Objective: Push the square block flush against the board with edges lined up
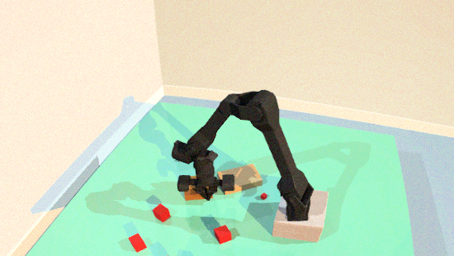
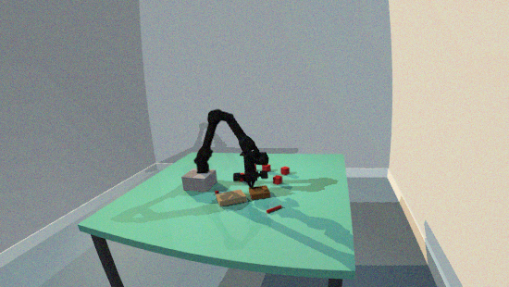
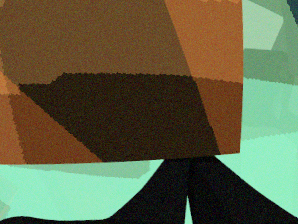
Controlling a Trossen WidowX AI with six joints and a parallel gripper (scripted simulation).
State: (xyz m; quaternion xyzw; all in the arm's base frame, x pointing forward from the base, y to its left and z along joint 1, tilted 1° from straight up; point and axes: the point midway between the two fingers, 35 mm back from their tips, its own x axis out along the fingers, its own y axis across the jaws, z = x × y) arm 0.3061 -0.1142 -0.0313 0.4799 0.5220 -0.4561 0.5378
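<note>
The square block [image 1: 193, 196] [image 2: 259, 193] [image 3: 115, 40] is orange-brown and lies flat on the table. The board [image 1: 248, 175] [image 2: 231, 198] is light tan, lies flat and is turned at a slight angle beside the block. In the exterior view they stand very close; the arm partly hides the space between them in the top view, so I cannot tell if they touch. My gripper [image 1: 208, 198] [image 2: 252, 186] [image 3: 186, 151] is shut and empty, pointing down. Its fingertips are at the block's near side in the wrist view, towards that side's right corner.
Red cubes [image 1: 161, 213] [image 1: 137, 242] [image 1: 223, 234] lie below the block in the top view. A tiny red piece [image 1: 263, 196] [image 2: 217, 192] lies between the board and the pale base box [image 1: 295, 231] [image 2: 193, 181]. A red stick [image 2: 274, 209] lies in front of the block in the exterior view.
</note>
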